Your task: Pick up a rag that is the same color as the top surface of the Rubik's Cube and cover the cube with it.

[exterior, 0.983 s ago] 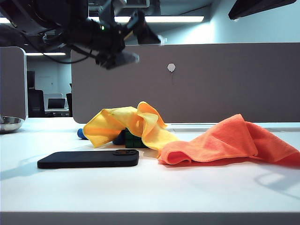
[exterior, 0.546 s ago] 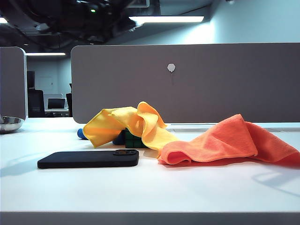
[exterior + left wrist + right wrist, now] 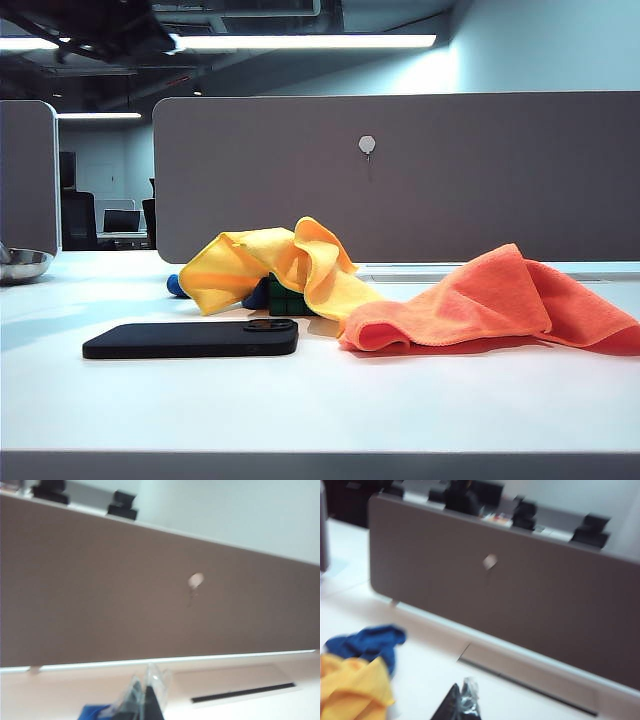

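The rag (image 3: 275, 263) is draped over the Rubik's Cube (image 3: 285, 300), mid-worktop toward the back edge, its long axis running left to right. The left gripper (image 3: 145, 700) is raised, jaws pressed together, empty, aimed at the partition (image 3: 150, 595). The right gripper (image 3: 462, 702) is also raised, nearer the rag; its jaws look closed and empty.

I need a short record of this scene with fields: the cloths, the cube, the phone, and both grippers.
yellow rag: draped over the Rubik's Cube, no gripper on it
Rubik's Cube: mostly covered, green side showing under the rag
orange cloth: on the table, right of the rag
blue cloth: behind the rag
black phone: flat, in front
left gripper: shut, empty, raised
right gripper: shut, empty, raised
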### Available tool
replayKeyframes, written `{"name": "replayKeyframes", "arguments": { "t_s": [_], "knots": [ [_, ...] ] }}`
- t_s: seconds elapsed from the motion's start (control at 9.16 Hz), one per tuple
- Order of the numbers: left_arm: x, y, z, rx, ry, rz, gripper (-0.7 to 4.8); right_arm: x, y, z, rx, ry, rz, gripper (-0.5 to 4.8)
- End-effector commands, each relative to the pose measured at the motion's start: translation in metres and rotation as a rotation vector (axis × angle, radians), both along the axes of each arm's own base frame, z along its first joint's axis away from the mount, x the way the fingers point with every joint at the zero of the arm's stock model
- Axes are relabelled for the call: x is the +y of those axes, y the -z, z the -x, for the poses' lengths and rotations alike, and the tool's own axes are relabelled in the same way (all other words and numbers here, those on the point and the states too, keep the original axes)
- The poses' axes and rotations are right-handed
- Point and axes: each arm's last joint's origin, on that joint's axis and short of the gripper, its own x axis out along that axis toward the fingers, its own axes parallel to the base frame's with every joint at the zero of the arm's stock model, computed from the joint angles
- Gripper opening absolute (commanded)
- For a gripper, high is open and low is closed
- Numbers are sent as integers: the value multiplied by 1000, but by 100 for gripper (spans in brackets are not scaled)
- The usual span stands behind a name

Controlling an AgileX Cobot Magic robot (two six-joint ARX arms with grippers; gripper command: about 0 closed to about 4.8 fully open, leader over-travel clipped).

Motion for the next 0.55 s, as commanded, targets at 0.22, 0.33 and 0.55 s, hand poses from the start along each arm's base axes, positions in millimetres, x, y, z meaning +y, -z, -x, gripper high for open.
{"name": "replayKeyframes", "arguments": {
  "t_s": [0.22,0.33,0.55],
  "knots": [
    [12,-14,25,54,-27,-202,-6,-15,-12,29,-71,-1,-7,-1],
    [12,-19,31,54,-26,-204,-6,-17,-10,34,-50,1,-2,-1],
    [17,-38,57,60,-54,-206,-6,-22,4,61,-86,3,-10,-1]
  ]
}}
